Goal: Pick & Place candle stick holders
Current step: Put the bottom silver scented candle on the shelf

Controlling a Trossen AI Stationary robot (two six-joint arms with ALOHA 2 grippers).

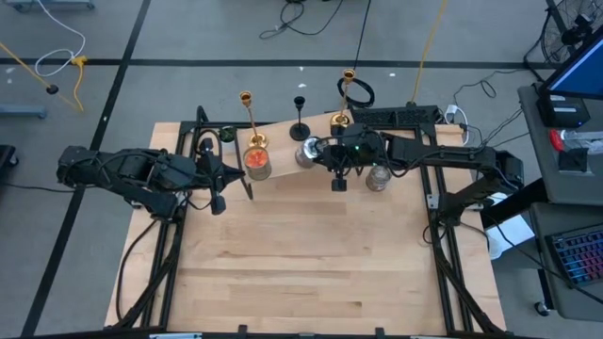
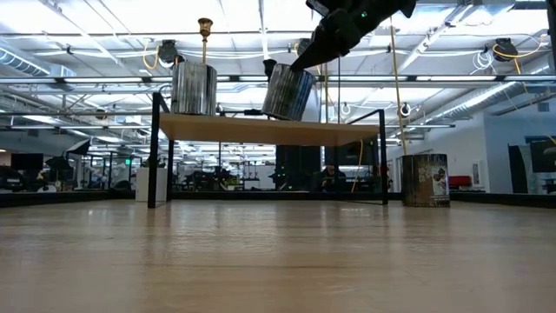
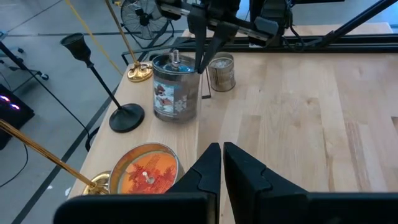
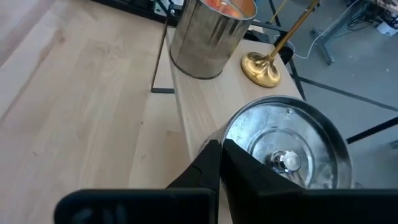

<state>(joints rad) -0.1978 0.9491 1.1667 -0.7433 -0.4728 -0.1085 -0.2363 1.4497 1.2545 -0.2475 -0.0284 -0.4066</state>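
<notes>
Two gold candlesticks [image 1: 250, 118] [image 1: 345, 94] and a shorter black one [image 1: 300, 118] stand on their round bases along the far edge of a raised wooden shelf [image 1: 283, 141]. My right gripper [image 1: 318, 153] is shut on a silver tin [image 1: 306, 153] on that shelf, between the black and the right gold candlestick. My left gripper [image 3: 222, 155] is shut and empty, over the table next to an open tin of orange candle [image 3: 146, 171]. The left gold candlestick's base [image 4: 262, 67] sits right beside that orange tin. My right gripper holds the silver tin by its top rim [image 4: 225, 134], on the side toward the table's near edge. The fingers [image 3: 202, 53] come from above, pointing more sideways than down. In the low view the tin [image 2: 289, 91] stands tilted at the shelf top.
A third tin [image 1: 378, 177] stands on the table to the right of the shelf [image 2: 269, 129]. The shelf has thin black legs [image 2: 155, 148]. Cables lie beyond the table's far edge, and a keyboard off its right side. The near half of the table [image 1: 301, 273] is bare wood.
</notes>
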